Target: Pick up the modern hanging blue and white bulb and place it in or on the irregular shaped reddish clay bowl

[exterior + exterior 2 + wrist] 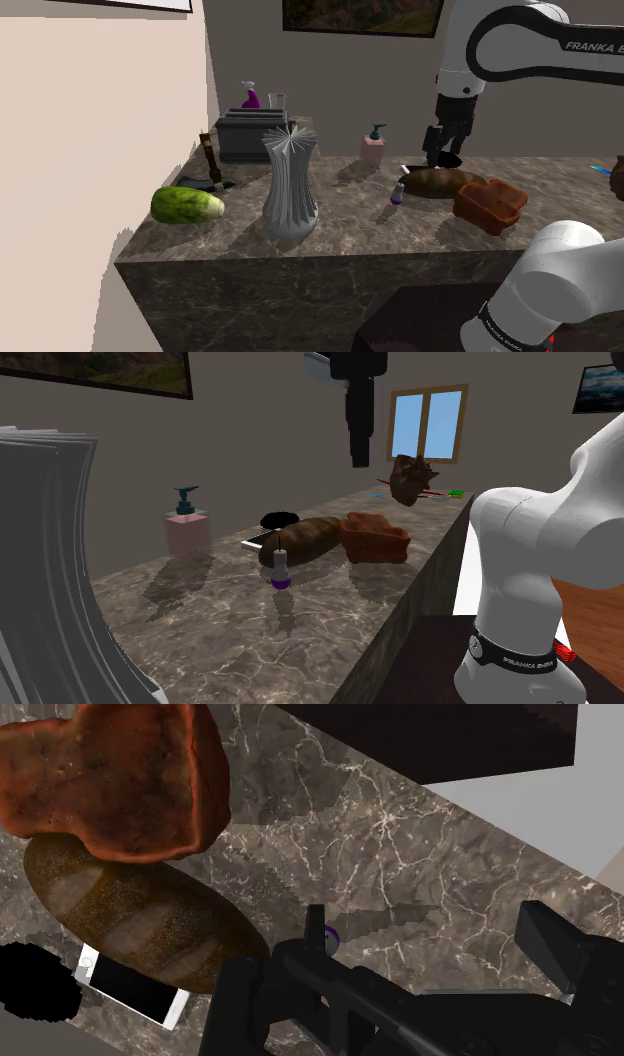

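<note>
On the dark veined marble counter [250,235] lie a long brown crusty bread loaf [440,182] and, at one end of it, the lumpy reddish-brown bowl [490,204]. Near the loaf's other end stands the small upright bulb with a pale grey top and purple base [397,193]. The bulb looks light, stiff, smooth, breakable and easy to tip, so I would grip it gently from above across its pale upper body. The all-black two-finger gripper [436,152] hangs above the loaf with its fingers spread apart, holding and touching nothing, and the bulb is off to one side below it.
</note>
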Controlling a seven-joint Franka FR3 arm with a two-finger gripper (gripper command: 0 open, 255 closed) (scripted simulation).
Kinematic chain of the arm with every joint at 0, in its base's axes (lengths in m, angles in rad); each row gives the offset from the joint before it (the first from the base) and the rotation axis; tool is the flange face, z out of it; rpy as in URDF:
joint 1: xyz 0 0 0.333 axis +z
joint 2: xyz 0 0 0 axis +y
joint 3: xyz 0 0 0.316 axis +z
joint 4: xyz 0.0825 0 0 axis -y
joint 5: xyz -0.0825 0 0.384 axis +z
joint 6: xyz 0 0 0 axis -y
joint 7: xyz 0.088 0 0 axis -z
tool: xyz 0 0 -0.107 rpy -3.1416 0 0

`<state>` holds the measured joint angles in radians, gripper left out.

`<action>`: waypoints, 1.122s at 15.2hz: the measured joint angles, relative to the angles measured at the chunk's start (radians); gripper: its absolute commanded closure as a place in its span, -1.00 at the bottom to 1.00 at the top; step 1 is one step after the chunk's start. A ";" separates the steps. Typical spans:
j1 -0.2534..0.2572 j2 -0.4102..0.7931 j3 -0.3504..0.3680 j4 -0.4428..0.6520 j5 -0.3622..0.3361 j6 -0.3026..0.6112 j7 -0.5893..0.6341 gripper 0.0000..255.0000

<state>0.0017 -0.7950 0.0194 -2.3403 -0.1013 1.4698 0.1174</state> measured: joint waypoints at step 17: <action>-0.005 0.403 -0.194 -0.048 -0.044 0.464 -0.237 -1.00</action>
<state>-0.0035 -0.3917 -0.1742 -2.3887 -0.1455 1.9334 -0.1191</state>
